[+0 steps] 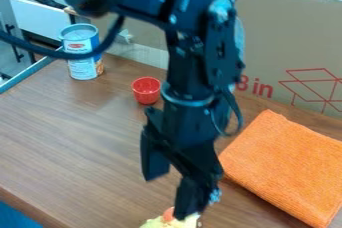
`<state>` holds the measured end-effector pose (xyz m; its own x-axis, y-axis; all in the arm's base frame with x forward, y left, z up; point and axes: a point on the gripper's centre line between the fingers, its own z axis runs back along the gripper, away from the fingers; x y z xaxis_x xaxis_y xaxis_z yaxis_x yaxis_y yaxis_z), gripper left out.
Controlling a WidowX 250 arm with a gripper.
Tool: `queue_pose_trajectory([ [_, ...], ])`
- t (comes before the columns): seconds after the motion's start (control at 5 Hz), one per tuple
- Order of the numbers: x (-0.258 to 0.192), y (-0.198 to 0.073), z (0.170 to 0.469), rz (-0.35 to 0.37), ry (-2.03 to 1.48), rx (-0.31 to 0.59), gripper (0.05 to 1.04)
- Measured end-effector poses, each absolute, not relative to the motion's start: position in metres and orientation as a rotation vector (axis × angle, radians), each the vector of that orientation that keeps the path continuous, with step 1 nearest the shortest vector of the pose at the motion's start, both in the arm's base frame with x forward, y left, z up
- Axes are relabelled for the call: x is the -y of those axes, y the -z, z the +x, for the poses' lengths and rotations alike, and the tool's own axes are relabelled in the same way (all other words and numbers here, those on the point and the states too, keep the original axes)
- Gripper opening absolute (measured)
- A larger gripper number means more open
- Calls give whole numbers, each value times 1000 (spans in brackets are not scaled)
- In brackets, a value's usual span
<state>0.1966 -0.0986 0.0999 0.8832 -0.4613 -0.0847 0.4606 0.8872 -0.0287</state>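
The gripper (172, 197) is open, fingers parted, with the pale yellow object (157, 222) at the view's bottom edge, immediately below the right-hand finger in view; contact and long axis cannot be determined.

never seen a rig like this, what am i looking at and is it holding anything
This is one picture, from a fixed camera looking down at a slant. The black machine is a robot arm, entering from the top. Its claw points down with its two fingers apart and nothing visible between them. Close below one finger is a yellow and orange thing, cut off by the picture's bottom edge. On the brown table are an orange cloth, a small red cup and a blue-and-white can. Cardboard stands behind.
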Motion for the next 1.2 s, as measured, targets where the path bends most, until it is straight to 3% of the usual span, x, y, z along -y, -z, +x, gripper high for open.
queue_pose_trajectory([
  [0.4, 101, -62, 192, 43, 471, -230, 1001],
  [0.6, 95, -58, 190, 66, 468, -245, 1000],
  [1.2, 80, -25, 185, 36, 419, -292, 1001],
])
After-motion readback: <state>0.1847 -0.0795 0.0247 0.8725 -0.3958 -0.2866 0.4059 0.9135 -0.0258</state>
